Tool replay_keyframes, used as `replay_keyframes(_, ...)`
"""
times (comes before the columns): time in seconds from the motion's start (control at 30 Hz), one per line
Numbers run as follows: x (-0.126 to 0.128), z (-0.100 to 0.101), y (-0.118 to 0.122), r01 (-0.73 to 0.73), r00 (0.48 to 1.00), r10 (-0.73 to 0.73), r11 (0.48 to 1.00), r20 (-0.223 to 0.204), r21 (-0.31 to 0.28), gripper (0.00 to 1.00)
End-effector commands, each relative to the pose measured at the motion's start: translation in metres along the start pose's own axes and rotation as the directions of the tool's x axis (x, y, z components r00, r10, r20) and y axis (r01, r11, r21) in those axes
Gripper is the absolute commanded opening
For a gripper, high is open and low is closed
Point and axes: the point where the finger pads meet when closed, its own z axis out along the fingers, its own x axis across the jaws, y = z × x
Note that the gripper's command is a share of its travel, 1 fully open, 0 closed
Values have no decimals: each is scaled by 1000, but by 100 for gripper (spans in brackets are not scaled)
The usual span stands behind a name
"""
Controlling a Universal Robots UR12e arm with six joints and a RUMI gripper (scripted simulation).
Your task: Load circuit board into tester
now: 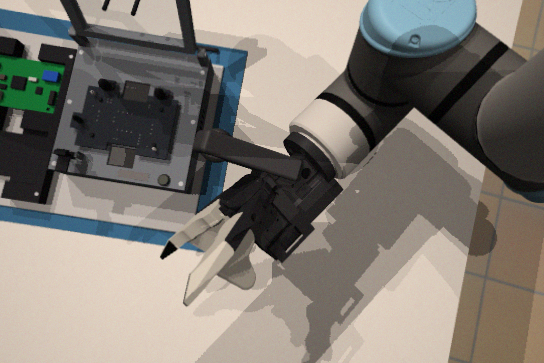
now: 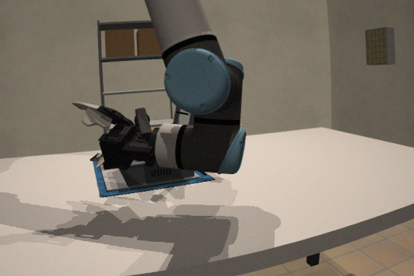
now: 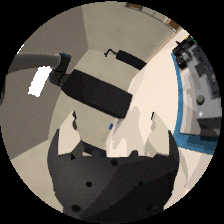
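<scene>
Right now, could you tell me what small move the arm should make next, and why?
Probably swing the open, empty gripper over toward the green circuit board, which lies in the tray beside the tester; the lid stands open.
</scene>
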Motion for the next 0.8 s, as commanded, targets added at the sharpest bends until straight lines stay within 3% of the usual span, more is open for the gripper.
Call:
replay_keyframes(0.0, -5, -3, -4, -19, 1000, 19, 1000, -14, -10, 100)
replay_keyframes(0.33, -17, -14, -14, -76, 996, 74, 997, -57, -33, 100)
replay_keyframes(0.6, -39, -31, -31, -181, 975, 171, 982, -142, -60, 100)
replay_keyframes(0.67, -39, -31, -31, -181, 975, 171, 982, -142, -60, 100)
replay_keyframes(0.77, -51, -39, -39, -233, 958, 218, 970, -186, -67, 100)
